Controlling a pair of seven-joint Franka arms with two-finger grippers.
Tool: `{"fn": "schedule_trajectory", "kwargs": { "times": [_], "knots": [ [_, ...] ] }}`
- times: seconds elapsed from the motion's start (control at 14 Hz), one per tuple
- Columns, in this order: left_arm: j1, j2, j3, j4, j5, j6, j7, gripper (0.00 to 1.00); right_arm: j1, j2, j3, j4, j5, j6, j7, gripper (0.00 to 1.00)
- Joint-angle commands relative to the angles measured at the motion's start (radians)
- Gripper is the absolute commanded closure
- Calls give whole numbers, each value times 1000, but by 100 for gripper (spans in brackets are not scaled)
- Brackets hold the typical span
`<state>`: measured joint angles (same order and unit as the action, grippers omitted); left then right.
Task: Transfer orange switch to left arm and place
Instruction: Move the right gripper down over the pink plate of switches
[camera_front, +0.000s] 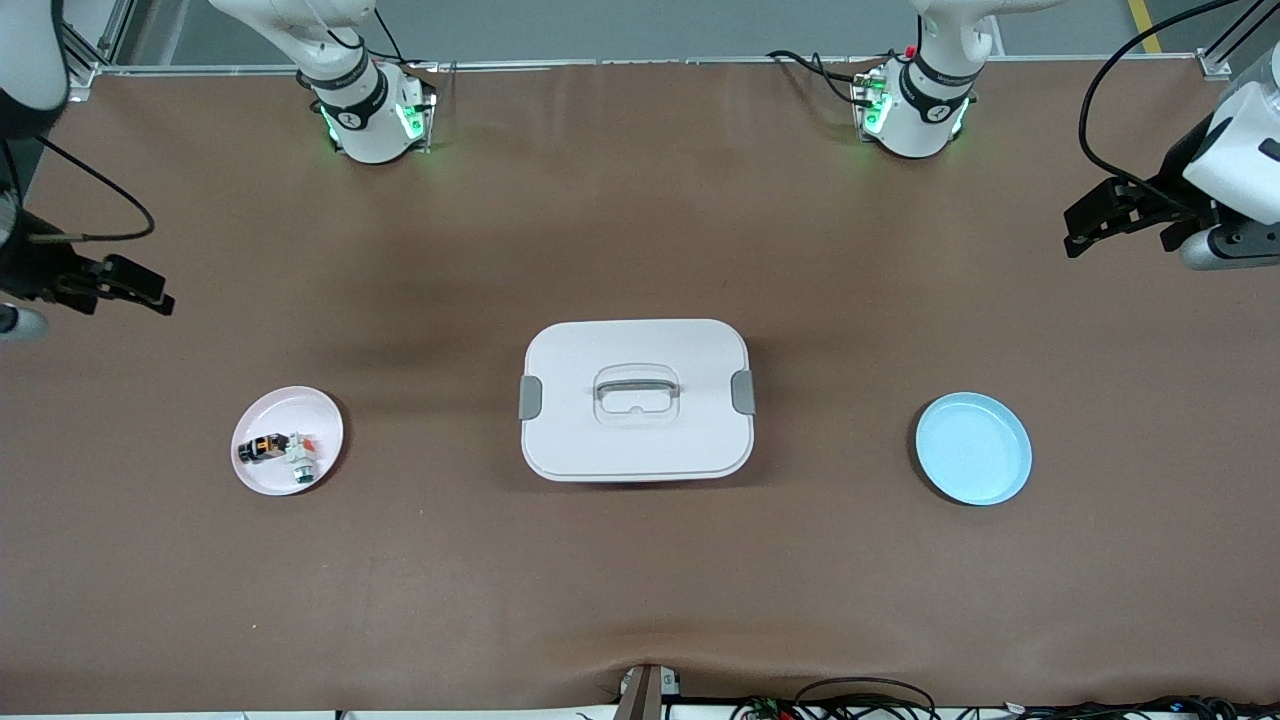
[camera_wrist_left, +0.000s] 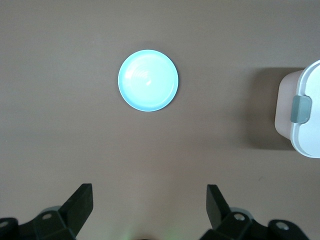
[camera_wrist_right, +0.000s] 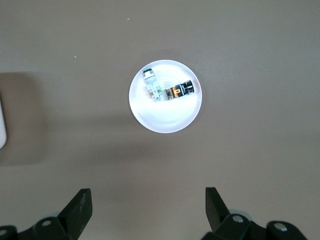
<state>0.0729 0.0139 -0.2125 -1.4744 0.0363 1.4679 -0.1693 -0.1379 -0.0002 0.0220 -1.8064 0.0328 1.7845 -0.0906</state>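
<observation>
The orange switch, small and black with an orange band, lies in a pink plate toward the right arm's end of the table. The white box with grey latches and a handle stands mid-table. My right gripper hangs open and empty in the air over bare table beside the pink plate. Over bare table beside the blue plate, my left gripper is open too, with nothing between its fingers.
A white part with a red tab and green end lies against the switch in the pink plate. The blue plate holds nothing. The arms' bases stand along the table's edge farthest from the front camera.
</observation>
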Motion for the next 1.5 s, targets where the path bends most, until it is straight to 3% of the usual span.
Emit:
{"fn": "schedule_trajectory", "kwargs": {
  "times": [0.0,0.21,0.85,1.42],
  "knots": [
    [-1,0,-7,-3,-4,-23,8,0,-22,2,1,-86,13,108,-67,0],
    [-1,11,-7,-14,-4,-23,7,0,-45,49,3,-148,13,220,-127,0],
    [1,31,-7,-15,-3,-14,7,0,-68,307,3,-146,13,464,-201,0],
    [5,31,-5,-15,-3,-14,7,0,-68,442,3,-111,12,601,-238,0]
  ]
}}
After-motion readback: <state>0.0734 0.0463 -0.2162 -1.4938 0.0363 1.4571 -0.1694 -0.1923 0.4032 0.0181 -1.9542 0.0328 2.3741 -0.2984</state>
